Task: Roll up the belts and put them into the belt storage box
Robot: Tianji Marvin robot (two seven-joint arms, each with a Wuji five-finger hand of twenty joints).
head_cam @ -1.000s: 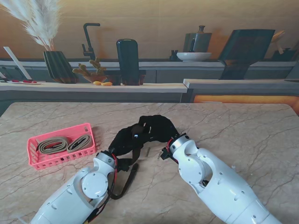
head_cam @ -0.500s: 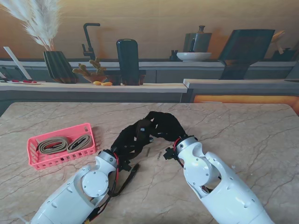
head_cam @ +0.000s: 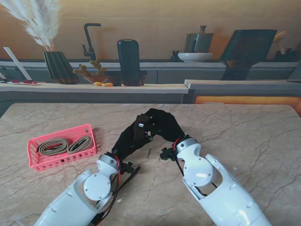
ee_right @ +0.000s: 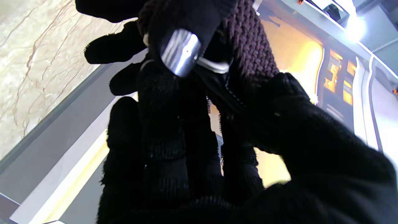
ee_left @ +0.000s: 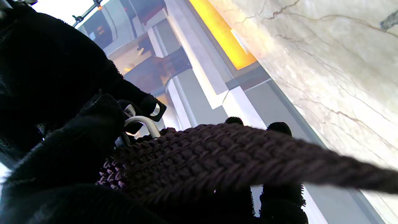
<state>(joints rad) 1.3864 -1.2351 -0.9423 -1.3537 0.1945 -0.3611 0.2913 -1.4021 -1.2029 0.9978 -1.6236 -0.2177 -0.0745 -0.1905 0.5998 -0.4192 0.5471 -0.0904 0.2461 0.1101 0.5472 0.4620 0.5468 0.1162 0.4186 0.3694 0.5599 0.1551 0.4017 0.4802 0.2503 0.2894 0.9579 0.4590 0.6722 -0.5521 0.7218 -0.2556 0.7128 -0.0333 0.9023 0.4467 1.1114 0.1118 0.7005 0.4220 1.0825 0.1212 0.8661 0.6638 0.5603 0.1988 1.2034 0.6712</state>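
Belt [ee_left: 217,155], dark braided, is held at its buckle end between both gloved hands mid-tabletop, w/ its tail trailing back toward me beside my left arm. Left hand [head_cam: 129,139] part open, right hand [head_cam: 162,125] part shut on it. Pink storage box [head_cam: 35,162], two rolled belts inside, sits near left edge, so left hand's closer.
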